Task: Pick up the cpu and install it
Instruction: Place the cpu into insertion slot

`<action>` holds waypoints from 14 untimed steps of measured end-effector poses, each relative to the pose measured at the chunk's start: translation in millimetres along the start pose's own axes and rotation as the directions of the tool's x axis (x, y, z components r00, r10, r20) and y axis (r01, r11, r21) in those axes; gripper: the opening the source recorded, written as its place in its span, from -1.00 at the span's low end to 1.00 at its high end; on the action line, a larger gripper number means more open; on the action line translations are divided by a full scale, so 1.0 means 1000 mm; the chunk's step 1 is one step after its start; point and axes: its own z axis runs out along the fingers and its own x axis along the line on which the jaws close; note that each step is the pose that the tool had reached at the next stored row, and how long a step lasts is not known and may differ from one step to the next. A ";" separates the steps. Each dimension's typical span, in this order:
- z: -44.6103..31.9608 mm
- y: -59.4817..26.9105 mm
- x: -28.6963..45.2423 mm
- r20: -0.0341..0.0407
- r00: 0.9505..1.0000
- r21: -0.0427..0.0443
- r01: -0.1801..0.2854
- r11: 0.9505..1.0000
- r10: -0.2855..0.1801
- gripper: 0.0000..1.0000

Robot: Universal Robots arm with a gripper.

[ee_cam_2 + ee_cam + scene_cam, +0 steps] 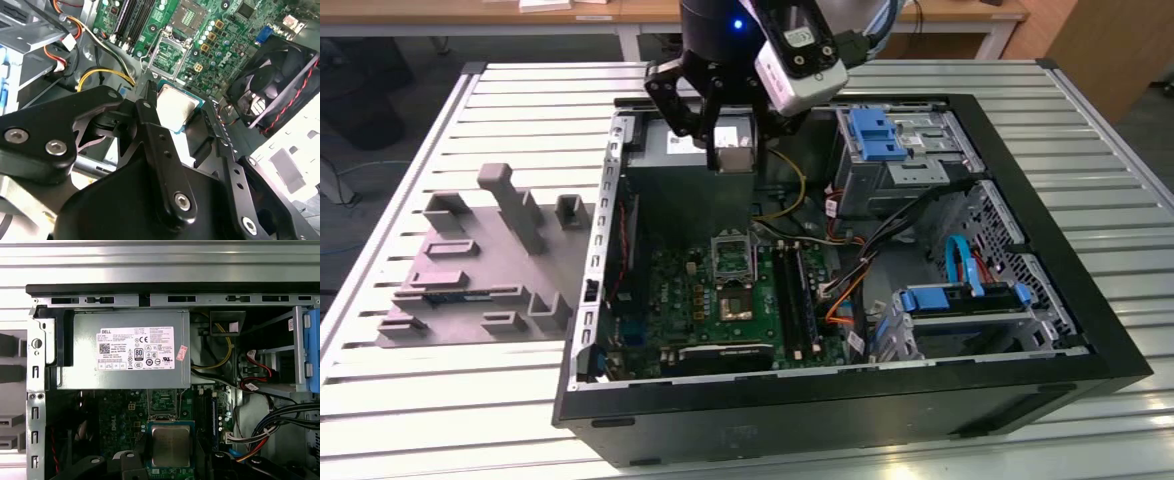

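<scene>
gripper: the gripper (732, 153) is clamped on the cpu, one black finger (150, 102) on each side of it, seen close up in the second wrist view

cpu: the cpu (735, 160) is pinched flat between the fingertips, silvery top up with a thin green rim. It hangs over the open case, up near the power supply end and clear of the board. You can see it in both wrist views too (176, 107) (171, 445)

pc case: the big black PC case (1067, 290) lies on its side with the panel off, on a slatted metal table (454, 420)

inside the case: green motherboard (707, 305) on the floor of it, with a metal socket frame (162, 402) in the middle. There's also a grey power supply (125, 350) with a white label at one end, drive cages with blue clips (874, 132), a black fan (275, 85) and a mess of yellow, orange and black cables (854, 275)

beside the case: a grey holder block (480, 270) with slots and posts sits on the exterior view's left. Can't tell what's in the slots
</scene>
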 end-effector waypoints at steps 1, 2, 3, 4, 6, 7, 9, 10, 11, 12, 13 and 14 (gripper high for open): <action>0.0014 -0.0001 0.0000 0.000 1.000 0.000 0.000 1.000 0.000 -0.06; 0.0032 -0.0003 -0.0001 0.000 1.000 0.000 0.000 1.000 0.000 -0.06; 0.0050 -0.0005 -0.0001 0.000 1.000 0.000 0.000 1.000 0.000 -0.06; 0.0063 -0.0008 -0.0001 0.000 1.000 0.000 0.000 1.000 0.000 -0.06; 0.0077 -0.0017 -0.0001 -0.002 1.000 0.000 0.000 1.000 0.000 -0.06; 0.0085 -0.0020 0.0000 -0.002 1.000 0.001 0.000 1.000 0.000 -0.06; 0.0111 -0.0028 -0.0001 -0.003 1.000 0.001 0.000 1.000 0.000 -0.06; 0.0125 -0.0037 -0.0001 -0.004 1.000 0.002 0.001 1.000 -0.001 -0.06; 0.0137 -0.0045 -0.0001 -0.005 1.000 0.002 0.003 1.000 -0.003 -0.06; 0.0147 -0.0059 -0.0001 -0.005 1.000 0.002 0.005 1.000 -0.005 -0.06; 0.0155 -0.0069 -0.0002 -0.006 1.000 0.002 0.008 1.000 -0.008 -0.06; 0.0165 -0.0077 -0.0002 -0.006 1.000 0.002 0.011 1.000 -0.011 -0.06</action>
